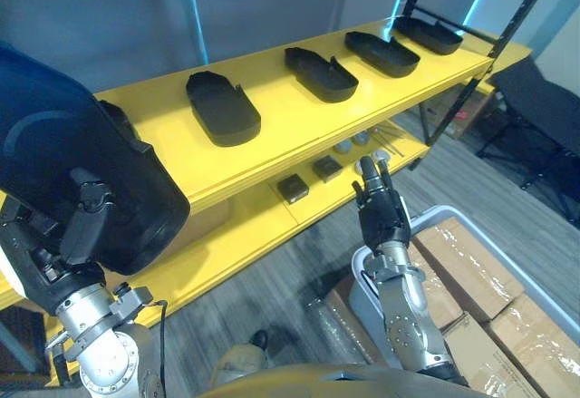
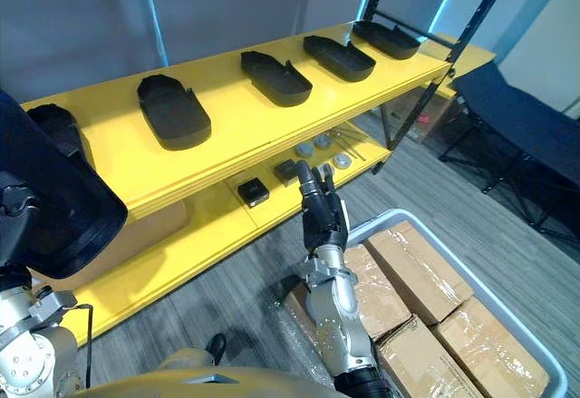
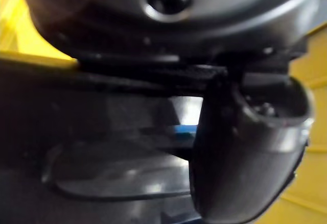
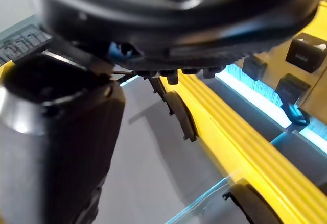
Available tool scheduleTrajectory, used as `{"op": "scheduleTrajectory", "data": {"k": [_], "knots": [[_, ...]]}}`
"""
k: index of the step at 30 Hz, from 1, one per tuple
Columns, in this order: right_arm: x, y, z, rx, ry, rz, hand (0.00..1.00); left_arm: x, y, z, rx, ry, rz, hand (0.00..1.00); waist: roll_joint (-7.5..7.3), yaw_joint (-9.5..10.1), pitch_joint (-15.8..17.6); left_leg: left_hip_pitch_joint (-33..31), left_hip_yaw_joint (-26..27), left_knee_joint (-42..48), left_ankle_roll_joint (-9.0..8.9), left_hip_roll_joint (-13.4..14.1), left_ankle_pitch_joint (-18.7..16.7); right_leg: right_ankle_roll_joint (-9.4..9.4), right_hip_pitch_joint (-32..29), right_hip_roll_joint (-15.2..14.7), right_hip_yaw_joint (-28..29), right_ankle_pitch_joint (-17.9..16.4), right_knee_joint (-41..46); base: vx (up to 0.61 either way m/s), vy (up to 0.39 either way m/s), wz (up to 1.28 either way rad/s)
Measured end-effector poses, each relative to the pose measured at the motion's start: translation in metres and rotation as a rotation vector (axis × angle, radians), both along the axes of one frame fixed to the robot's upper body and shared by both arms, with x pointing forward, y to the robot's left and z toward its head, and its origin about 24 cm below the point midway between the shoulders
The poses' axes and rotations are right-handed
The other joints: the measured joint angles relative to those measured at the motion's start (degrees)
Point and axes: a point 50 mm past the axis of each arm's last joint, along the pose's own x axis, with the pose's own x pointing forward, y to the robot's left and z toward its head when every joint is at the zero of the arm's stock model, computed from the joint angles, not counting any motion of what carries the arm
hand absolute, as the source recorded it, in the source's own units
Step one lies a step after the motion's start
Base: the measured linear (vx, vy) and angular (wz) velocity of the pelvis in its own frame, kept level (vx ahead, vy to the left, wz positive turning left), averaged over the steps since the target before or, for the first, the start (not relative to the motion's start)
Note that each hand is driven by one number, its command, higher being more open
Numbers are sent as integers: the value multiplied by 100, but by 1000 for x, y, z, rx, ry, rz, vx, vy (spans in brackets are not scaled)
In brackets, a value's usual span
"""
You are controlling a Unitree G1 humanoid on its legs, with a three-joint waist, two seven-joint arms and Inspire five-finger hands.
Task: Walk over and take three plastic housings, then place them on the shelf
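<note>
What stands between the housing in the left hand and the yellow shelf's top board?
Nothing lies between them. The held housing, gripped by the left hand, hangs at the top board's left end, where a placed housing already lies just behind it; bare board shows beside that.

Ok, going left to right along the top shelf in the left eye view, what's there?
Held housing in the left hand, first shelved housing, second shelved housing, third shelved housing, fourth shelved housing, fifth shelved housing.
</note>
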Motion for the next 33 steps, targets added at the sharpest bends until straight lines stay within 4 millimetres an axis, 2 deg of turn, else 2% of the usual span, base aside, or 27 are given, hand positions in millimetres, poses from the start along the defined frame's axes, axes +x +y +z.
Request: {"op": "scheduleTrajectory", "data": {"k": [1, 3, 4, 5, 7, 9, 12, 15, 17, 19, 20, 21, 22, 23, 24, 25, 27, 28, 29, 30, 31, 33], "knots": [[-6, -11, -4, -7, 14, -38, 100, 2, -4, 0, 0, -1, -31, 0, 149, -159, 101, -81, 733, 23, 84, 260, -103, 5, 119, 15, -275, -2, -1, -145, -62, 83], [-12, -22, -8, -17, 33, -76, 100, 6, -8, 0, 1, -6, -68, 0, 220, -346, 145, -139, 1503, 21, 116, 519, -79, 34, 222, 5, -526, -24, 19, -94, -37, 86], [-20, -34, -12, -33, 56, -120, 100, 10, -15, 1, -3, -18, -121, 0, 303, -397, 139, -184, 2263, -3, 210, 774, -12, 38, 221, -20, -697, -45, 95, -27, 7, 66], [-21, -38, -12, -38, 57, -136, 100, 12, -18, 2, -2, -27, -136, 0, 315, -397, 153, -176, 2460, -12, 235, 816, 18, 54, 199, -55, -705, -96, 155, -22, 26, 51], [-22, -47, -10, -51, 40, -170, 100, 15, -24, 3, -11, -50, -166, 0, 395, -397, 225, -159, 2627, -18, 143, 850, 335, 101, 55, -182, -653, -298, 531, -35, 49, 7], [-21, -46, -7, -49, 15, -161, 100, 16, -25, 4, -14, -52, -159, 0, 372, -393, 256, -157, 2713, 44, 142, 842, 321, 100, -72, -275, -520, -390, 753, -30, 50, -18], [-12, -34, -2, 65, -49, -110, 100, 18, -23, 5, -20, -63, -111, 0, 335, -386, 389, -176, 2809, 490, 116, 867, 39, 115, -100, -394, -367, -601, 1050, -38, 26, -21], [-9, -28, 0, 130, -81, -124, 100, 18, -25, 7, 70, -40, -56, 0, 279, -373, 460, -252, 2800, 978, 132, 814, -276, 219, -51, -592, -323, -880, 1335, -55, 53, 6], [-6, -25, 2, 157, -97, -155, 100, 21, -25, 12, 115, -52, -48, 0, 208, -358, 503, -376, 2822, 1571, 336, 735, -615, 320, 69, -753, -389, -1005, 1435, 57, 114, 21], [-8, -25, 2, 165, -92, -165, 100, 23, -23, 16, 165, -58, -42, 0, 117, -327, 494, -312, 2835, 1790, 377, 585, -900, 345, 277, -935, -487, -1048, 1532, 131, 110, 18], [-6, -25, 3, 162, -104, -165, 100, 26, -21, 20, 186, -77, -43, 0, 130, -379, 502, -265, 2762, 1799, 328, 456, -1021, 79, 34, -1154, -251, -855, 2460, 219, 197, 52], [-6, -26, 4, 153, -107, -168, 100, 30, -22, 26, 209, -103, -57, 0, 119, -434, 503, -155, 2591, 1585, 386, 359, -987, -486, -527, -1283, 142, -320, 3336, 182, 167, 59], [-5, -26, 5, 142, -109, -166, 100, 31, -22, 29, 232, -114, -57, 0, 110, -465, 515, -62, 2514, 1393, 414, 359, -909, -545, -742, -1293, 345, -31, 3645, 215, 160, 69], [-4, -25, 7, 102, -120, -156, 100, 35, -21, 37, 276, -142, -63, 0, 83, -538, 513, 48, 2374, 1063, 509, 359, -763, -434, -983, -1140, 617, -242, 3780, 224, 44, 60], [-2, -24, 13, 54, -143, -138, 100, 40, -21, 44, 291, -183, -65, 0, 66, -560, 510, 125, 2214, 843, 535, 371, -678, -415, -1120, -830, 815, -564, 3379, 265, 51, 63], [-1, -24, 17, 26, -160, -134, 100, 42, -22, 47, 291, -204, -66, 0, 70, -574, 511, 158, 2140, 751, 528, 380, -652, -406, -1142, -634, 922, -667, 3049, 211, 20, 61], [-1, -29, 38, -36, -257, -121, 100, 48, -25, 57, 280, -277, -67, 0, 62, -702, 504, 213, 1870, 612, 455, 369, -583, -387, -1202, -2, 1533, -669, 1938, 183, -20, 78], [-2, -34, 52, -83, -317, -116, 100, 51, -26, 60, 278, -297, -73, 0, 58, -779, 496, 225, 1683, 639, 429, 337, -594, -352, -1212, 259, 1875, -598, 1478, 174, -54, 85], [-2, -37, 58, -100, -346, -112, 100, 51, -28, 61, 277, -304, -80, 0, 47, -816, 489, 222, 1575, 666, 404, 297, -611, -333, -1187, 322, 1944, -497, 1245, 224, -89, 97], [-3, -41, 70, -126, -395, -108, 100, 53, -30, 62, 275, -312, -91, 0, -91, -837, 428, 213, 1438, 706, 360, 117, -639, -343, -1155, 305, 1946, 130, 861, 257, -148, 87], [1, -46, 79, -158, -433, -100, 100, 54, -35, 59, 249, -307, -105, 0, -11, -835, 409, 219, 1304, 733, 291, 120, -696, -216, -958, 290, 1810, 67, 693, 238, -145, 73], [8, -48, 88, -181, -466, -91, 100, 55, -40, 57, 234, -305, -124, 0, 97, -739, 353, 197, 1201, 697, 245, 227, -723, -253, -769, 410, 1649, 148, 348, 166, -129, 39]]}}
